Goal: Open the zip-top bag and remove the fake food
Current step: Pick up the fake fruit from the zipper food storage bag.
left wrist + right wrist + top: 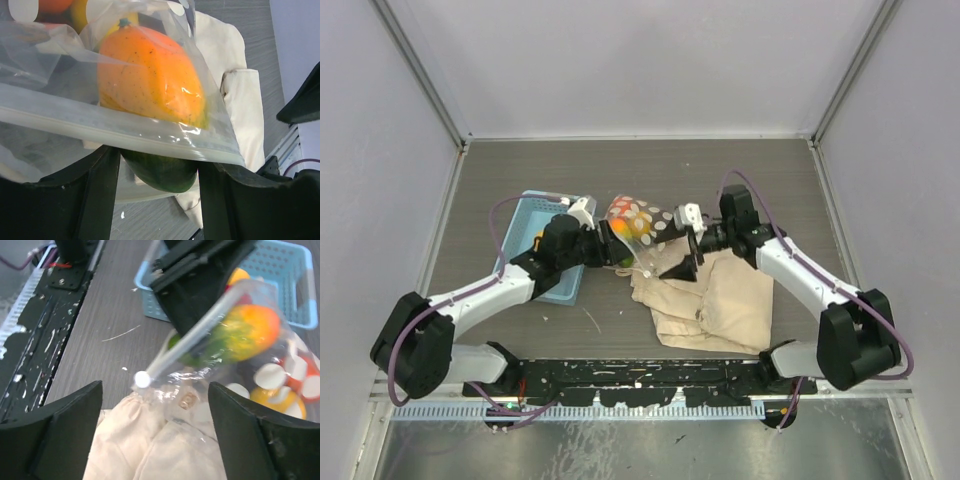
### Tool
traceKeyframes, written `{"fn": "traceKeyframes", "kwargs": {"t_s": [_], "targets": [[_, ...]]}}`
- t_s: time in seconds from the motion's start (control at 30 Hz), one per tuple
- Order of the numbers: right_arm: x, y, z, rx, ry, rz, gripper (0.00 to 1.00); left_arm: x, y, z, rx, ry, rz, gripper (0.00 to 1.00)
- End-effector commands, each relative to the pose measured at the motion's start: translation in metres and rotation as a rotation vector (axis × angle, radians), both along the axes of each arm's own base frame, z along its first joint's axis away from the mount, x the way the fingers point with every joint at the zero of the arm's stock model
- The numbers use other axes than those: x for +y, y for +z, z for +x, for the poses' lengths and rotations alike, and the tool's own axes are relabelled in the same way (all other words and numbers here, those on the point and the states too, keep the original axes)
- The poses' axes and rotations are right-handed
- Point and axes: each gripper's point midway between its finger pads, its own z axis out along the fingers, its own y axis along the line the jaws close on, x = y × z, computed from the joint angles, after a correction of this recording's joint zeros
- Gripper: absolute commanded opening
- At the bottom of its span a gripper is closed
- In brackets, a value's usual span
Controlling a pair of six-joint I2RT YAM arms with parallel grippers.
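Observation:
The zip-top bag (638, 222) hangs above the table between the arms, clear with white spots, with red and yellow fake food inside. An orange fruit with a green end (150, 75) lies at the bag's mouth. My left gripper (159, 170) is shut on that green end, and the zip strip (125, 132) crosses just above its fingers. From the right wrist the same fruit (250, 330) shows in the left arm's black jaws. My right gripper (155, 390) stands wide open. The bag's lower corner and the zip's white end (142, 379) hang between its fingers, untouched.
A light blue basket (535, 245) sits left of the bag, with a small yellow-orange piece (239, 275) in it. A beige cloth bag (720, 300) lies crumpled under the right gripper. The black base rail (640, 385) runs along the near edge.

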Motion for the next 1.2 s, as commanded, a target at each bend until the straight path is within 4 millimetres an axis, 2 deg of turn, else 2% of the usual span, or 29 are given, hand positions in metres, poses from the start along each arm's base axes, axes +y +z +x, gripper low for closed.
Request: {"fn": "traceKeyframes", "kwargs": {"t_s": [0.0,0.1,0.23,0.4,0.53,0.63,0.7,0.8,1.17], "targets": [[0.001,-0.003,-0.022,-0.387,0.145,0.094,0.97,0.002,0.019,-0.008,-0.018,-0.017,-0.048,0.27],[0.0,-0.015,-0.011,-0.482,0.084,0.063,0.99,0.003,0.021,-0.011,-0.011,-0.019,-0.06,0.27],[0.002,-0.027,0.007,-0.55,-0.002,0.0,0.94,0.001,0.024,-0.015,-0.004,-0.034,-0.079,0.27],[0.011,-0.03,0.015,-0.594,-0.061,-0.012,0.78,0.001,0.023,-0.019,0.007,-0.043,-0.088,0.27],[0.015,-0.034,0.014,-0.62,-0.056,-0.027,0.69,0.002,0.022,-0.022,0.012,-0.043,-0.097,0.27],[0.014,-0.044,0.001,-0.654,0.028,-0.043,0.64,0.004,0.021,-0.024,0.014,-0.041,-0.099,0.26],[0.013,-0.048,-0.001,-0.663,0.045,-0.053,0.59,0.005,0.021,-0.025,0.013,-0.039,-0.1,0.26],[0.012,-0.05,0.002,-0.672,0.037,-0.071,0.53,0.007,0.022,-0.026,0.012,-0.035,-0.101,0.26],[0.011,-0.06,0.007,-0.654,0.032,-0.108,0.42,0.011,0.023,-0.028,0.013,-0.033,-0.11,0.25]]}}
